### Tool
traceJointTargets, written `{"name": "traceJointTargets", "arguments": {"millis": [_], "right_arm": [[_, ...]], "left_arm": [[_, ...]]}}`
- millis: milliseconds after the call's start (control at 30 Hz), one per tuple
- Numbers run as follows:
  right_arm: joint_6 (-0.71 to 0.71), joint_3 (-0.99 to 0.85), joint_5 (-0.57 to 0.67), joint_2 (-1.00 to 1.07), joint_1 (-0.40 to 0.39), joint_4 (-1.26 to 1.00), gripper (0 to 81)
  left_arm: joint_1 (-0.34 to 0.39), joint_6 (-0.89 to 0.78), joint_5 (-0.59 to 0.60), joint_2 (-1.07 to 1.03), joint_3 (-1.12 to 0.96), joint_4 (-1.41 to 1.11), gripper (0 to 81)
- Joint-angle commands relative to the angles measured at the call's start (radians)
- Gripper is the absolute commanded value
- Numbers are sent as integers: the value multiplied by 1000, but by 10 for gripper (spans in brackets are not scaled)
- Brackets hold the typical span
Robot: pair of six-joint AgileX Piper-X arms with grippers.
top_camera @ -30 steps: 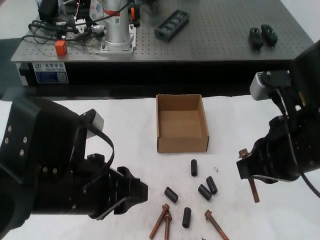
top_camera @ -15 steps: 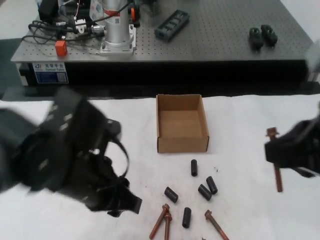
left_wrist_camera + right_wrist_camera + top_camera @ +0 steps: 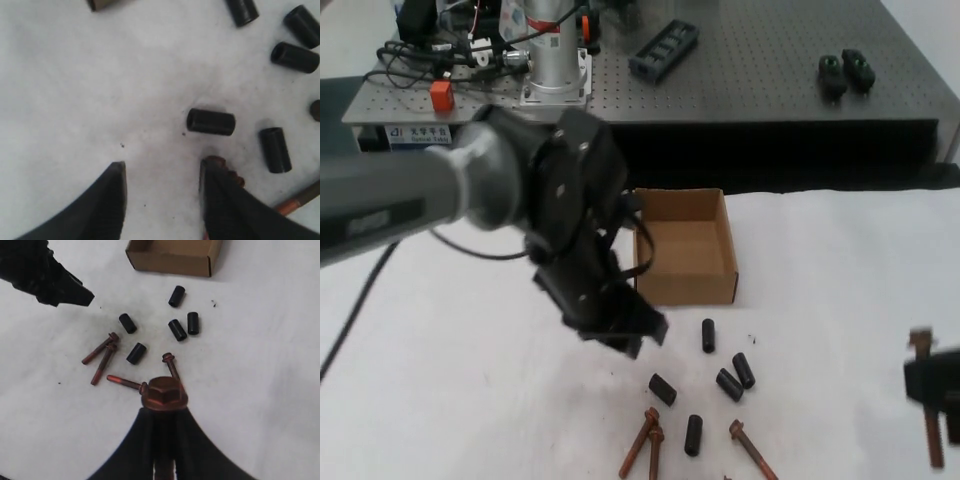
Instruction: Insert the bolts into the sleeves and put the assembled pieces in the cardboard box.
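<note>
White-clothed desk carries loose sleeves and bolts; the cardboard box is empty, nothing assembled. Left fingers gape empty near a sleeve; right fingers clamp one bolt.

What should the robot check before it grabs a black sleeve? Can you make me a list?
1. Is the left gripper open? ok.
2. Is a sleeve lying just beyond its fingertips, apart from the other sleeves? ok.
3. Is that sleeve between the jaws? not ok, not yet.
4. Is the right gripper holding a bolt? ok.
5. Is the cardboard box open on top, with room inside? ok.
6. Is the sleeve's hole free of dirt? cannot tell.
</note>
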State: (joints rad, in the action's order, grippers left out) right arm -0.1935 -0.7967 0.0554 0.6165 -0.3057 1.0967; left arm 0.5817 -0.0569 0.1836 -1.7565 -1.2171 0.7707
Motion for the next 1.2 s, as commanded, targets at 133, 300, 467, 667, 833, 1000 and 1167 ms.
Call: {"name": "traceJointTargets", "arguments": {"millis": [133,300,467,667,833,1000,1167], "right_arm": [[-38,126,-1,-45,6,-97,13],[-38,144,-1,-45,6,-102,13],[-38,143,-1,-45,6,-104,13],[-38,143,-1,-45,6,-100,13],[-38,143,1,-45,6,-100,13],[-35,143,1,-45,6,-100,13],[-30,143,1,-45,6,-100,13]], "left_arm": [[89,57,28,-97,-175,98,339],[177,-24,29,-147,-191,102,339],[245,-77,29,-208,-191,105,339],[257,-125,16,-254,-191,90,339],[257,-150,2,-278,-193,62,339],[257,-172,3,-279,-193,28,301],[257,-167,33,-279,-193,57,62]]}}
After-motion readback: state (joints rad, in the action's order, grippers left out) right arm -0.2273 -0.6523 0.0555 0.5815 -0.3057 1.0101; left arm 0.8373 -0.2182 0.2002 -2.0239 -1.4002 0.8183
